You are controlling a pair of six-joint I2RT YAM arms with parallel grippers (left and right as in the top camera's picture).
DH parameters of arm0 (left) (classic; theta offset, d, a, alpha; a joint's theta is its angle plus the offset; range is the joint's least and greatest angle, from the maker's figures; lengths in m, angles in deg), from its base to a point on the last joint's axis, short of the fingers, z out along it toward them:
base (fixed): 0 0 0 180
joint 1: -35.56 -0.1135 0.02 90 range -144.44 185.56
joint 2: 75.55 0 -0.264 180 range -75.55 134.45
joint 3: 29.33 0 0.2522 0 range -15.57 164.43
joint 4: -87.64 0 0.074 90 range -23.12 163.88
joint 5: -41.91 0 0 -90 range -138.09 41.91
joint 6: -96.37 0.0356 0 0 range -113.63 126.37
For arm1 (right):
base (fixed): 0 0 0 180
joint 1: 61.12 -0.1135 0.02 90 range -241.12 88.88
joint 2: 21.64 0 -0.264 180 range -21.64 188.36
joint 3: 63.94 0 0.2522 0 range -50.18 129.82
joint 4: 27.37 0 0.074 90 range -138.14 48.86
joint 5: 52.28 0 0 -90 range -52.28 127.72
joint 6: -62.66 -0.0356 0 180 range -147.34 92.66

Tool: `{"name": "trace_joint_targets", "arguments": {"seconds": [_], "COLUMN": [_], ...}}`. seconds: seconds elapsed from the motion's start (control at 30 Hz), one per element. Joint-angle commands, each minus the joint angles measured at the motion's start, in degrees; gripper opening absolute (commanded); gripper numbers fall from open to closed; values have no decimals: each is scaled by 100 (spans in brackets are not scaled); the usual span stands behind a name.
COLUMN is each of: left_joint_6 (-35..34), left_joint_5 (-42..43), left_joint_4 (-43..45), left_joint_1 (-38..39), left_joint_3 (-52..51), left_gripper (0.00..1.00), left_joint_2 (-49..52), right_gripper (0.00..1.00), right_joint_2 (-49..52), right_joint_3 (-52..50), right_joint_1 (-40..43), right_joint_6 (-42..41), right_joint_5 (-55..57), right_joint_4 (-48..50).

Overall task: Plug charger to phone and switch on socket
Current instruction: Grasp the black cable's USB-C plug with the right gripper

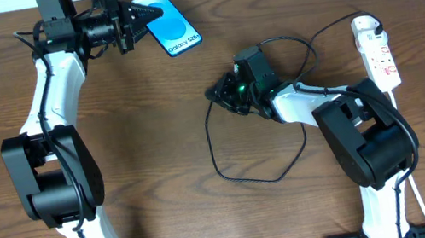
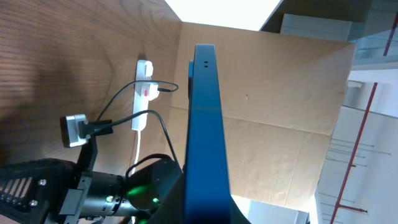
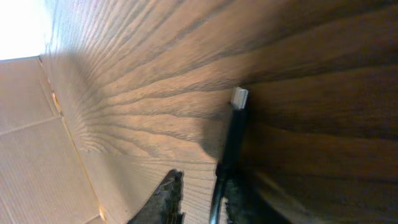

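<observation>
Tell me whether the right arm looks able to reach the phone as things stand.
Probably yes. Only bare table lies between the right tool and the phone, which the left tool holds with its far end free. The charger has a slack loop that should allow the move.

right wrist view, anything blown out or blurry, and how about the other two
Right wrist: top-left corner blown out white, the charger tip sharp, the dark fingers soft. Left wrist: the phone edge-on, close and slightly soft, a blown-out patch above it. Overhead: even light, sharp, soft shadows only.
</observation>
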Motion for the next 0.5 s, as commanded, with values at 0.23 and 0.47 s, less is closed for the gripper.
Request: {"name": "trace_joint_targets", "arguments": {"seconds": [0.23, 0.47], "left_joint_6": [-28, 114], "left_joint_5": [275, 280], "left_joint_4": [48, 122], "left_joint_1": [-24, -31], "left_joint_3": [15, 15], "left_gripper": [7, 7], "left_joint_2": [-190, -190], "right_gripper": [1, 1], "right_joint_2": [273, -181], "right_joint_3": [-63, -61], "right_joint_1": [448, 1121], "right_joint_6": [1204, 2680], "right_joint_5": [-944, -3373], "right_joint_4": [-28, 518]}}
